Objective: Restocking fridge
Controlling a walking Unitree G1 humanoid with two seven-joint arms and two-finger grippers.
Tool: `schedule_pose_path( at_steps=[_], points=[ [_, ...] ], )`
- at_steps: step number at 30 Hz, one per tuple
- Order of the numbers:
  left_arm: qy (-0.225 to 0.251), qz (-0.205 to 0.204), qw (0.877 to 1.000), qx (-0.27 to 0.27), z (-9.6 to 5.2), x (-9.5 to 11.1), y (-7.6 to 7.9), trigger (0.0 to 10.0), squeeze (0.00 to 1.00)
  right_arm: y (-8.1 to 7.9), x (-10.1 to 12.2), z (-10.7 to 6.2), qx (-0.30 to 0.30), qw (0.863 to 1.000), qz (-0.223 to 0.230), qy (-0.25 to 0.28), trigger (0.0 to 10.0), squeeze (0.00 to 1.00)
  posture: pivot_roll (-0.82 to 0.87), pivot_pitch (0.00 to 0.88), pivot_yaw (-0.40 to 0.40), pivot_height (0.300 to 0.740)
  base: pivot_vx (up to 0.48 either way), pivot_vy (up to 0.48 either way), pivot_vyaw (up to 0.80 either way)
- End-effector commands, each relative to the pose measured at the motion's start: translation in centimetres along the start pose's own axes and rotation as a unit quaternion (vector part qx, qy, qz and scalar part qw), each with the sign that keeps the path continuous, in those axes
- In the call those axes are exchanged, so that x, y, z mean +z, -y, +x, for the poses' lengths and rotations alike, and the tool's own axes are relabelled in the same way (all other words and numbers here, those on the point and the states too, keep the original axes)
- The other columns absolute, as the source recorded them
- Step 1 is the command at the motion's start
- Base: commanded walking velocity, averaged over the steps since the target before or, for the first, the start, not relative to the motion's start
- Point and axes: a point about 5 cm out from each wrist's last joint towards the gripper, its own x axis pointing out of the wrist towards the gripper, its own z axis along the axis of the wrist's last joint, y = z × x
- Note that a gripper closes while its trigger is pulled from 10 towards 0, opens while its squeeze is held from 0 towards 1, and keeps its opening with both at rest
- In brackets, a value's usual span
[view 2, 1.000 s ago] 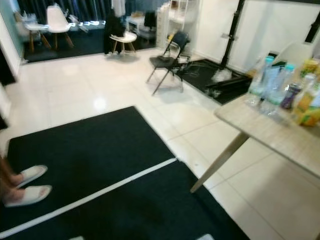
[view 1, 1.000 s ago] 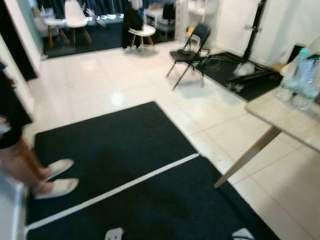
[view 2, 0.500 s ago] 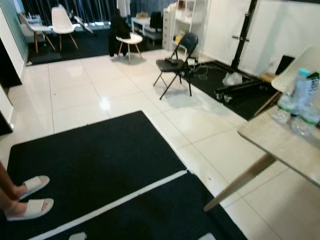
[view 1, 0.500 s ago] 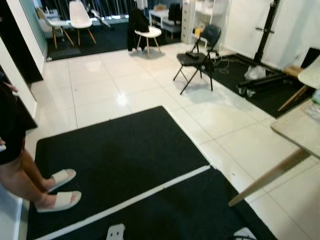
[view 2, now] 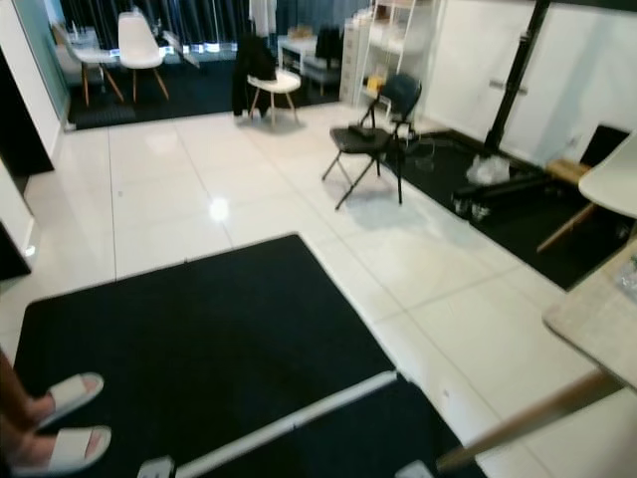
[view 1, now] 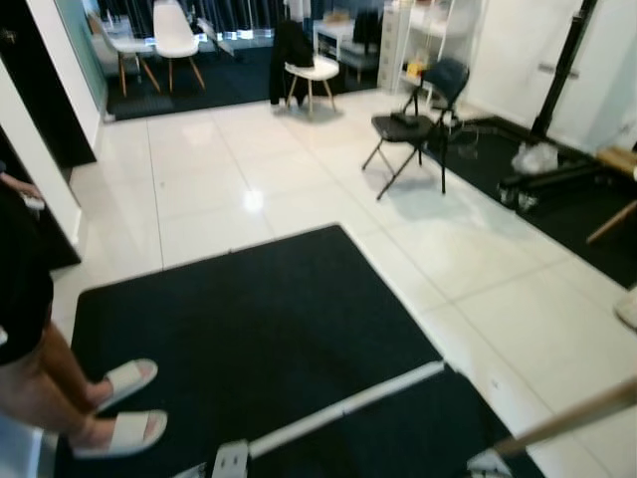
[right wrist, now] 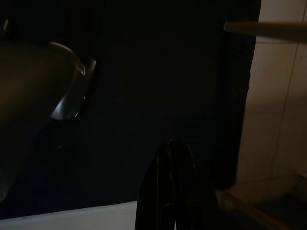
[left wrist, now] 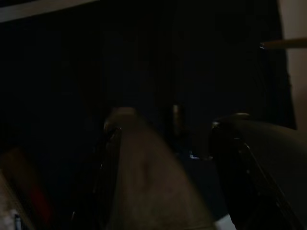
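Observation:
A pale wooden table (view 2: 595,321) juts in at the right edge, with one slanted leg (view 2: 528,423) showing. A blurred clear object (view 2: 629,280) rests on its corner. Both arms hang low over the black mat. In the dark left wrist view my left gripper (left wrist: 175,120) hangs over the mat, its two black fingers (left wrist: 132,163) apart with nothing between them. My right gripper (right wrist: 124,100) hangs over the mat's edge beside pale tiles in its dark wrist view.
A large black mat (view 1: 249,329) with a white stripe (view 1: 343,410) covers the floor ahead. A person's legs in white slippers (view 1: 114,430) stand at the left. A black folding chair (view 1: 413,124), a dark stand base (view 2: 518,189) and white chairs (view 1: 174,35) stand farther off on white tiles.
The camera has swung left: the table and its bottles have slid toward the right edge, the bottles now out of frame. The person's legs show more at the left.

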Motion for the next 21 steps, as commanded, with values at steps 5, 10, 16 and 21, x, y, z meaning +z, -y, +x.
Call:
schedule_pose_path(
  at_steps=[5, 10, 16, 21],
  points=[
    [0.006, 0.015, 1.000, 0.000, 0.1, 1.0, -0.1, 10.0, 0.00, -0.4, -1.3, 0.0, 0.001, 1.000, -0.008, -0.018, 10.0, 0.00, -0.10, 0.000, 0.015, 0.740, 0.398, 0.000, -0.74],
    [0.003, 0.015, 1.000, 0.002, 0.0, 0.7, -0.3, 10.0, 0.00, -0.8, -1.3, 0.0, 0.004, 1.000, -0.003, -0.016, 10.0, 0.00, -0.10, 0.000, 0.017, 0.740, 0.397, 0.000, -0.74],
    [-0.001, 0.013, 1.000, 0.000, 0.0, 0.3, -0.2, 10.0, 0.00, -1.1, -1.9, 0.0, 0.007, 1.000, -0.004, -0.025, 10.0, 0.00, -0.10, 0.000, 0.019, 0.740, 0.396, 0.000, -0.74],
    [-0.002, 0.012, 1.000, 0.000, 0.0, 0.2, -0.1, 10.0, 0.00, -1.0, -2.0, -0.1, 0.006, 1.000, -0.009, -0.027, 10.0, 0.00, -0.10, 0.000, 0.019, 0.740, 0.395, 0.000, -0.74]
  ],
)
